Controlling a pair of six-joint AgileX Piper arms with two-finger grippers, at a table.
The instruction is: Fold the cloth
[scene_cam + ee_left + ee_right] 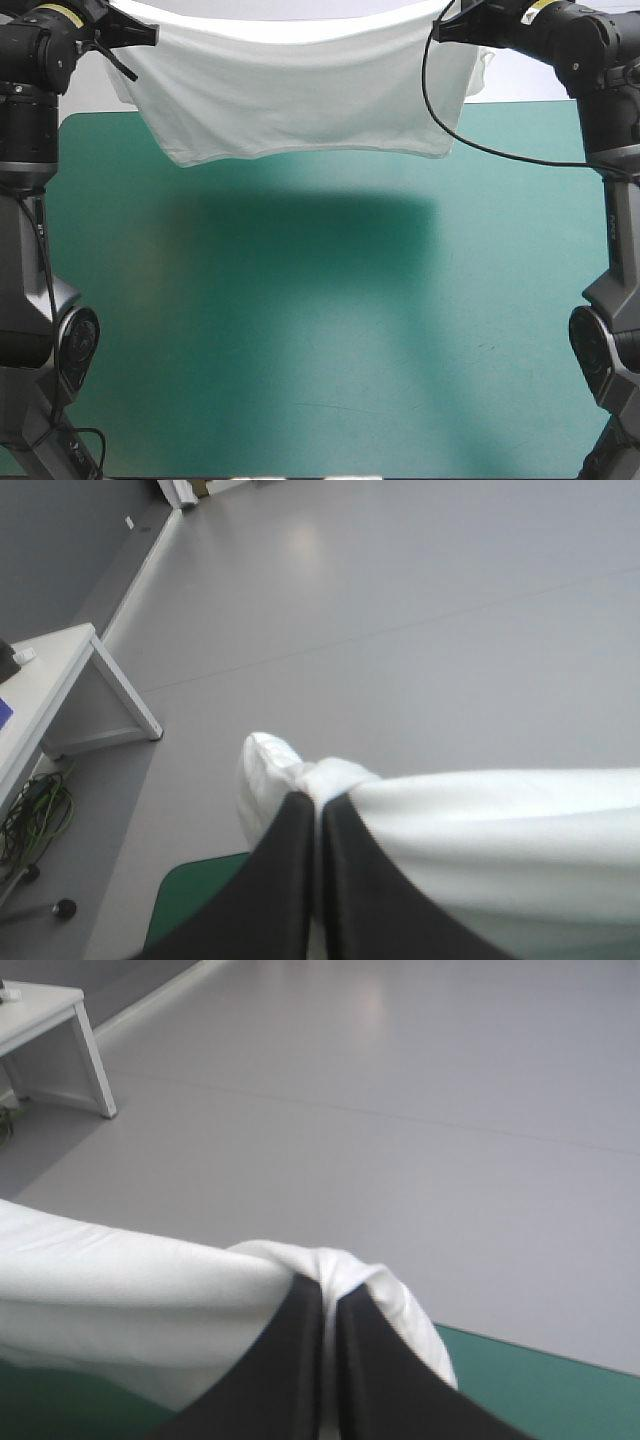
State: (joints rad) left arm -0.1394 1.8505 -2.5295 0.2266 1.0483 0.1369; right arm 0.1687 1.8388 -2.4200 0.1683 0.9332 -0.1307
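- Nearest the camera in the high view, the teal-green desk fills the lower and middle frame. A broad dark shadow lies across its centre.
- Along the top of that frame, the white T-shirt hangs lifted off the desk, stretched wide between the two arms. Its upper edge sags a little in the middle, and its lower hem hangs over the desk's far part.
- At the upper left, the left pincer grips one top corner of the T-shirt. At the upper right, the right pincer grips the other. A bit of cloth hangs just outside the right pincer.
- In the left wrist view, the left pincer's black fingers are pressed all but together into a pointed arch, with a bunched fold of the T-shirt pinched at the tips. The cloth runs off to one side as a wide white band. A corner of the desk shows below the fingers.
- In the right wrist view, the right pincer is likewise clamped on a rolled edge of the T-shirt, which spreads away to one side. The desk shows beneath the cloth.
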